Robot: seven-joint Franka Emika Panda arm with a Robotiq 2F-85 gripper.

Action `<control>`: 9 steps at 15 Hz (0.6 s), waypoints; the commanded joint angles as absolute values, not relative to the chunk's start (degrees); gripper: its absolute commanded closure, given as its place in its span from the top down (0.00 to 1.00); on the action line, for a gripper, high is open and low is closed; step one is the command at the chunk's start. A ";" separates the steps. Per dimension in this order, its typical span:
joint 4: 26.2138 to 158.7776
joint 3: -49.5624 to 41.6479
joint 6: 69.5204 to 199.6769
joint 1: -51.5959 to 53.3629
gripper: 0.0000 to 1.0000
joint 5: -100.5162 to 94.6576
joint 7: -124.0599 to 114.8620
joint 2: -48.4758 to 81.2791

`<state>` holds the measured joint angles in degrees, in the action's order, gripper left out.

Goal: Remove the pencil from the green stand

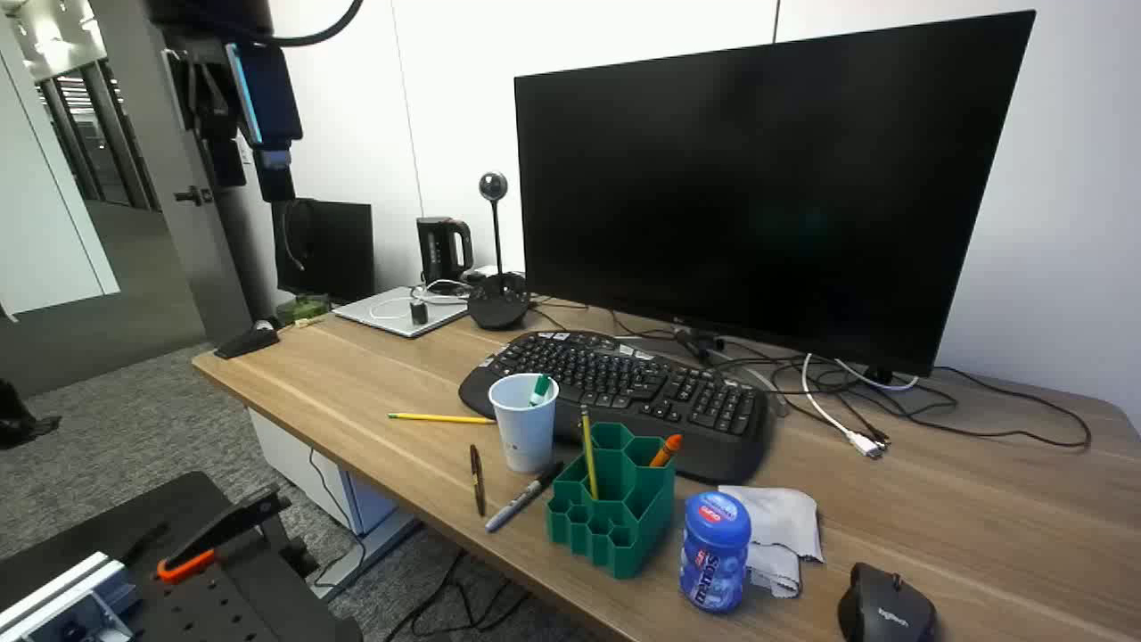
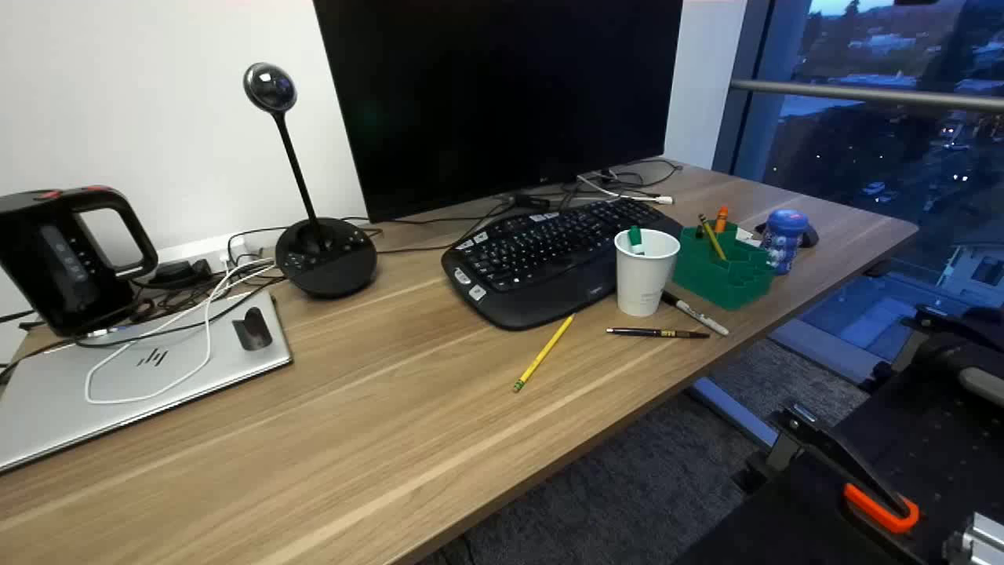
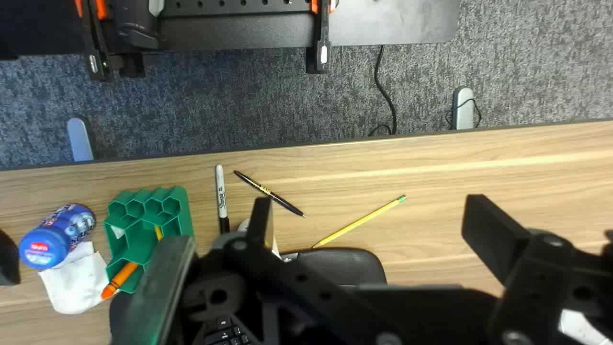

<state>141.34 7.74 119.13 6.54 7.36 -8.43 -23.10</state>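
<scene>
The yellow pencil (image 1: pixel 589 456) stands tilted in a large compartment of the green stand (image 1: pixel 653 522), its upper end above the rim. In an exterior view, the pencil (image 2: pixel 712 238) leans the same way in the stand (image 2: pixel 725 282). In the wrist view, the stand (image 3: pixel 119 221) is at the left, and only a short piece of the pencil (image 3: pixel 158 233) shows; the gripper hides the rest. My gripper (image 3: pixel 371 213) is open and empty, its fingers wide apart. It also shows in an exterior view (image 1: pixel 252 181), high at the upper left, far from the stand.
An orange crayon (image 1: pixel 667 450) shares the stand. Around it are a white cup (image 1: pixel 526 432), a marker (image 1: pixel 524 499), a dark pen (image 1: pixel 477 480), a blue bottle (image 1: pixel 715 553) and a keyboard (image 1: pixel 642 388). A second yellow pencil (image 2: pixel 543 355) lies on the desk. A monitor (image 1: pixel 749 196) stands behind.
</scene>
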 commanded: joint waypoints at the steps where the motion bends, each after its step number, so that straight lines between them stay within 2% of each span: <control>1: 141.19 7.69 119.01 6.56 1.00 7.33 -8.44 -23.09; 5: 139.66 7.75 121.76 5.42 1.00 5.74 -9.13 -18.88; 9: 134.78 6.72 127.94 2.48 1.00 0.93 -9.65 -9.02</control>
<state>140.04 7.51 124.96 4.41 4.23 -8.44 -17.19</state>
